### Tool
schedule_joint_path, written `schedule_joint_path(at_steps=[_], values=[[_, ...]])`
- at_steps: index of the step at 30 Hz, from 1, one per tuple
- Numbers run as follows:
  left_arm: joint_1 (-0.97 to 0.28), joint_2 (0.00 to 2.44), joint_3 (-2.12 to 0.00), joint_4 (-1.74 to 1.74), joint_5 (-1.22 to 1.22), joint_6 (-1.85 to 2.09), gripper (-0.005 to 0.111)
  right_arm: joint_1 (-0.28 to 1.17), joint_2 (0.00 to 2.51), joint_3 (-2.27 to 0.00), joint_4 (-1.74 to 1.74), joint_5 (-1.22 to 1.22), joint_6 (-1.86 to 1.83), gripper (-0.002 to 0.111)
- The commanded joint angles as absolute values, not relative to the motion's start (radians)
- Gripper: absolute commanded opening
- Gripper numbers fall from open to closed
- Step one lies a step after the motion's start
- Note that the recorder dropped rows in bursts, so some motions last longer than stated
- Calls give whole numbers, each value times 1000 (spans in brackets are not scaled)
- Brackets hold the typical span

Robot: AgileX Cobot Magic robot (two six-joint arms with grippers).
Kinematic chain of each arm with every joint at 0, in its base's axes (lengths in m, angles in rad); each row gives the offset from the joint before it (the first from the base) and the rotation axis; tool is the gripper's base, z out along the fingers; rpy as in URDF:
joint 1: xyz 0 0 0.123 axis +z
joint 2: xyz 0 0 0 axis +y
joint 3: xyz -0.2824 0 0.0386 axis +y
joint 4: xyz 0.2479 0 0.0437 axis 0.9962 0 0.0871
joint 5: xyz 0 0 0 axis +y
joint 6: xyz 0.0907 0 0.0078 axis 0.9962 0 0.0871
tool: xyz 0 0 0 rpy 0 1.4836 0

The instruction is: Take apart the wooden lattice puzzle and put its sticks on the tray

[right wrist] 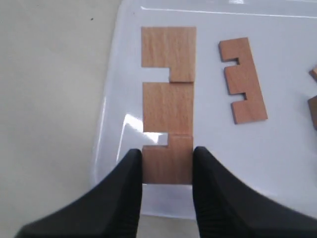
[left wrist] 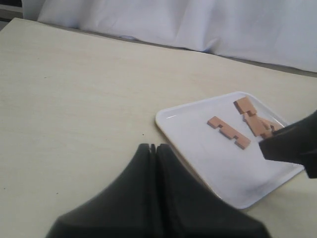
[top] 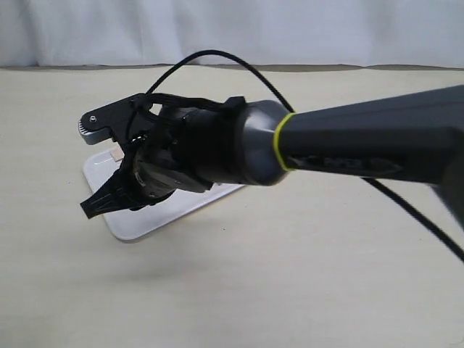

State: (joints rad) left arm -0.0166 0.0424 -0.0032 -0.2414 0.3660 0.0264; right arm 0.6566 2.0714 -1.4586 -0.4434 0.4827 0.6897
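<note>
The right arm reaches in from the right of the exterior view, its dark forearm nearly level and its wrist bent so the right end effector points down and to the left. Its two black fingers stand partly apart, pressed against opposite edges of a stick. The left end effector hangs with its fingers closed flat together, gripping nothing

A stick fills the gap in my right gripper, touching both fingers. Outside one finger the tray ends and open table begins. Outside the other, bare tray, then a second stick lies near. My left gripper, fingers pressed together, has open table ahead.
</note>
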Motion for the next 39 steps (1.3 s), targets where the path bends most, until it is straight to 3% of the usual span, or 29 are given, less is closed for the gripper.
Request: schedule_joint_path(at_steps=[1, 4, 10, 13, 21, 23, 26, 27, 34, 39], values=[[-25, 46, 0, -245, 362, 25, 0, 640, 2175, -1545, -458, 500, 698, 5], [-25, 46, 0, -245, 360, 25, 0, 640, 2233, -1590, -458, 500, 698, 12], [-25, 46, 0, -245, 360, 25, 0, 640, 2253, -1637, -466, 521, 703, 53], [-25, 46, 0, -245, 360, 25, 0, 647, 2218, -1659, -457, 571, 688, 60], [-25, 46, 0, -245, 360, 25, 0, 665, 2090, -1685, -380, 852, 518, 56], [-25, 46, 0, -245, 360, 25, 0, 665, 2077, -1680, -296, 939, 426, 41], [-25, 46, 0, -245, 360, 25, 0, 665, 2065, -1619, -151, 1013, 275, 8], [-25, 46, 0, -245, 360, 25, 0, 665, 2061, -1587, -97, 1024, 226, 5], [-25, 46, 0, -245, 357, 25, 0, 650, 1973, -1337, 26, 1011, 83, 5], [-25, 46, 0, -245, 361, 25, 0, 505, 1822, -1190, 23, 963, 124, 5]])
